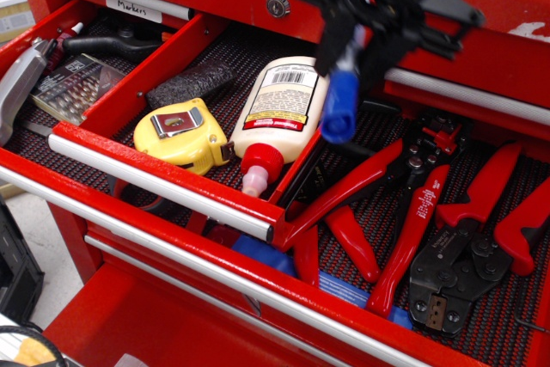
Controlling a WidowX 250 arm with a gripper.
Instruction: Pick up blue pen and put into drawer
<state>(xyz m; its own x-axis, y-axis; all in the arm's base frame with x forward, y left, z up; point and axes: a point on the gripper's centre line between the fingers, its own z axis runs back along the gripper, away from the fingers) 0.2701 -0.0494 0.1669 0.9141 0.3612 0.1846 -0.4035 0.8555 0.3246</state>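
Note:
My gripper (pixel 354 40) is at the top centre, shut on the blue pen (pixel 341 102). The pen hangs almost upright with its big bright blue cap pointing down and its white barrel between my black fingers (pixel 337 36). It is held in the air above the red divider wall between the small inner tray and the pliers compartment of the open red drawer (pixel 163 165). The cap's tip is just right of the white glue bottle (pixel 282 109).
The inner tray holds a yellow tape measure (pixel 180 132), the glue bottle and a black foam block (pixel 187 83). Red-handled pliers (pixel 412 212) and crimpers (pixel 468 247) lie in the right compartment. A drill-bit case (pixel 76 85) sits at the left. A lock (pixel 277 4) is above.

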